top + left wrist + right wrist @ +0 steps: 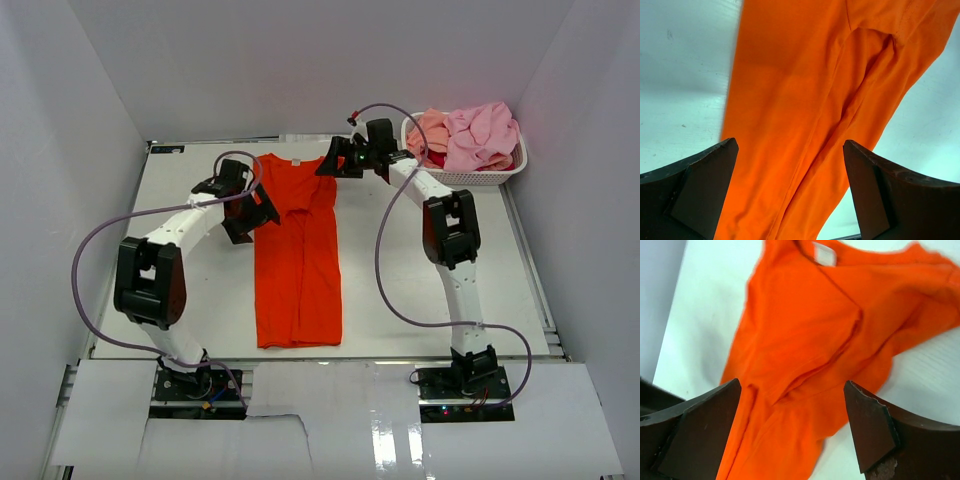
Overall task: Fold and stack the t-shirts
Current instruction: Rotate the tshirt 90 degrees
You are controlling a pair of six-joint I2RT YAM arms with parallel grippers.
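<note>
A bright orange-red t-shirt (298, 250) lies on the white table, folded lengthwise into a long strip, collar at the far end. My left gripper (262, 210) is open and empty just above its left edge; the cloth (805, 125) shows between the fingers. My right gripper (330, 165) is open and empty above the shirt's far right shoulder; the collar and tag (825, 255) show in the right wrist view. Pink and salmon t-shirts (470, 135) are heaped in the white basket (480, 176) at the far right.
White walls enclose the table (420, 300) on the left, back and right. The basket stands against the right wall. Purple cables (90, 260) loop from both arms.
</note>
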